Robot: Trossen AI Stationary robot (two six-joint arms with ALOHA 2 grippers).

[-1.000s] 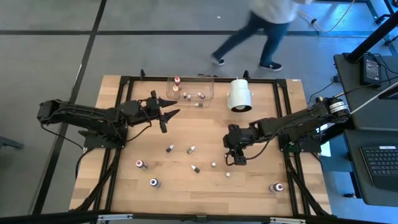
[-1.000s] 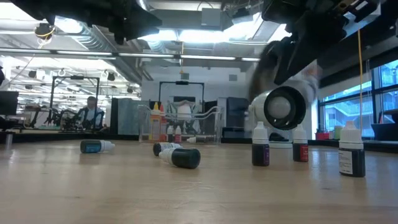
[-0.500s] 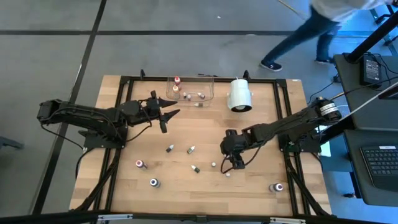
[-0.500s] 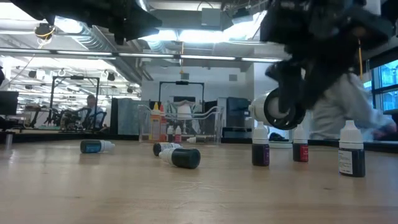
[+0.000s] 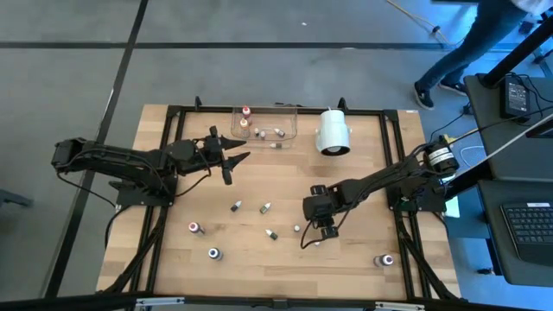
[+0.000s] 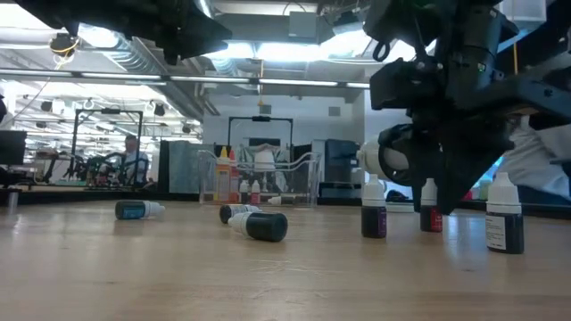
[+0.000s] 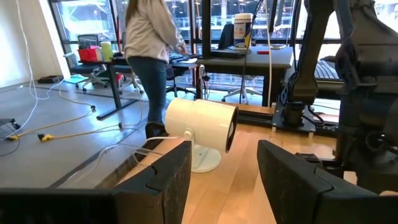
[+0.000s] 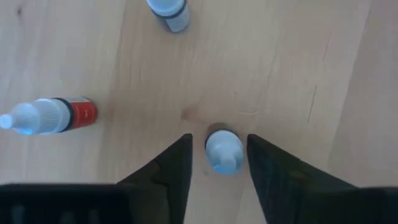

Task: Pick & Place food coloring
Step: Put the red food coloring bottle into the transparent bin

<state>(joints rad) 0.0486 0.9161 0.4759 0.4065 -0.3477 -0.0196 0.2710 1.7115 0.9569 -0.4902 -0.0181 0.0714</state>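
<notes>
The right tool (image 5: 314, 231) hangs low over the lower middle of the bench (image 5: 346, 268) in the high view, its fingers (image 8: 171, 171) apart with an upright bottle (image 8: 223, 151) standing between them; whether the pads touch it cannot be told. Two more bottles show in that wrist view, a red-labelled one (image 8: 53, 116) standing upright and another (image 8: 169, 10) cut off by the frame's top edge. The left tool (image 5: 232, 161) waits in the upper left of the bench, jaws parted on nothing, just below the clear tray (image 5: 289, 131), which holds several bottles (image 5: 244, 117). Loose bottles (image 5: 197, 228) lie scattered across the lower half, with bare wood open between them; one (image 5: 385, 260) stands near the lower right edge by the frame rail. A white cylinder (image 5: 333, 132) rests near the top edge. In the low view the right arm covers part of the cylinder and the standing bottles behind it. A person (image 5: 471, 43) is cut off at the upper right corner.
</notes>
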